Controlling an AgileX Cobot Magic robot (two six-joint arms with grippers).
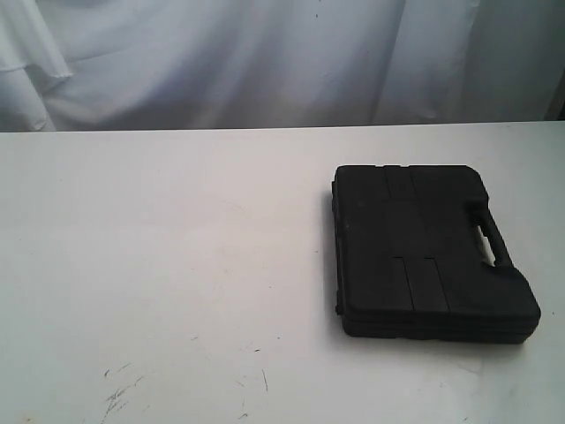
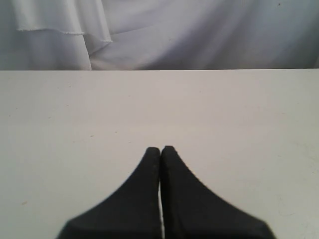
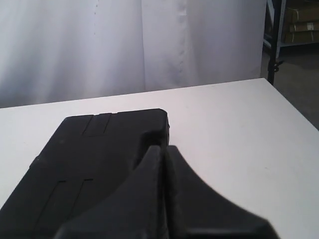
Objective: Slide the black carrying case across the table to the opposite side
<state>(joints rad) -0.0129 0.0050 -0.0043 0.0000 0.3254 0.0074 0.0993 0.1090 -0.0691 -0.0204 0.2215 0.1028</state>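
One black carrying case (image 1: pixel 430 253) lies flat on the table (image 1: pixel 168 256), in the right half of the exterior view, nearer to the right edge than to the middle. It is closed, and its single handle (image 1: pixel 488 238) is on the side that faces the right edge of the table. The white surface to the left of the case carries some thin dark scratches (image 1: pixel 119 393) near the front edge. Behind the far edge of the table hangs a white curtain (image 1: pixel 265 62) with soft folds, and it does not touch the case. In the right wrist view, a dark pole (image 3: pixel 273 40) and one shelf with boxes (image 3: pixel 296 22) stand beyond the corner of the table, well apart from the case. There are two grippers, each with two black fingers. The left gripper (image 2: pixel 160 148) is over a bare part of the table, and its fingers (image 2: pixel 142 194) are pressed together with only a hairline between them, holding nothing. The right gripper (image 3: pixel 163 148) is well above the case, with the tips over its top near one corner; its fingers (image 3: pixel 142 199) are also pressed together and pinch nothing. The right tips do not touch the case but hover well above it.
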